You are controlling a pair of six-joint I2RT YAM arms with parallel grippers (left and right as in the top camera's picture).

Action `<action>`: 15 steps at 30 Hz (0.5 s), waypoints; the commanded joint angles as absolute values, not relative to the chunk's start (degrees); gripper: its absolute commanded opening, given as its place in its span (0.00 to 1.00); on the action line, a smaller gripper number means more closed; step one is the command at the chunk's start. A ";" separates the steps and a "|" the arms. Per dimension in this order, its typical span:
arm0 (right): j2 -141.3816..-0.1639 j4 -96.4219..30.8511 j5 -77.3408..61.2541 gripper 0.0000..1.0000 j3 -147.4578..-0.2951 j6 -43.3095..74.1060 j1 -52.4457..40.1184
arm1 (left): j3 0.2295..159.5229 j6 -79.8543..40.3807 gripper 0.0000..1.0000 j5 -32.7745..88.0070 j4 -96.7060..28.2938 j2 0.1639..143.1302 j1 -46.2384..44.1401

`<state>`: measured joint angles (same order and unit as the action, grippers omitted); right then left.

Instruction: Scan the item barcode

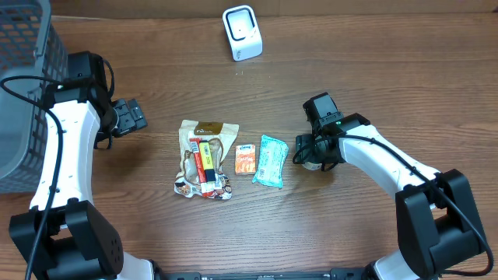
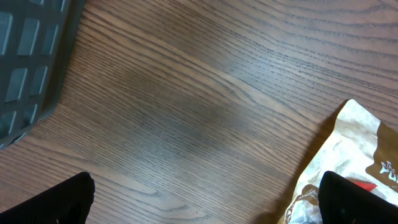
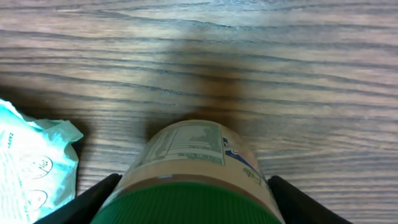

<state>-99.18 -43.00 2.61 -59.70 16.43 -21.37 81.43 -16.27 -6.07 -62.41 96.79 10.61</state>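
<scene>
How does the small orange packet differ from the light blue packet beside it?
The orange packet is smaller and a neat rectangle; the light blue packet is longer, with crinkled edges. Both lie flat on the wooden table, side by side.

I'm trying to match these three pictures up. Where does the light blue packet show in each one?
Overhead: the light blue packet lies near the centre, just right of the orange packet.
Left wrist: not in it.
Right wrist: in the lower left corner, beside the green-lidded jar.
Shared landmark: the wooden table, seen in all three views.
</scene>
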 commanded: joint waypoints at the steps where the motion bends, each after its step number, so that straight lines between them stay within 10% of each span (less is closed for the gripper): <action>1: -99.13 -42.74 3.33 0.71 -59.75 16.45 -21.12 | 82.24 -15.40 1.00 -6.15 -62.50 97.30 10.70; 15: -99.02 -68.18 -0.16 0.37 -84.31 16.45 -21.12 | 82.24 -15.40 1.00 -6.15 -62.50 97.30 10.68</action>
<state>-99.68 -65.69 1.63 -77.89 16.47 -21.37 81.43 -16.27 -6.09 -62.43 96.79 10.61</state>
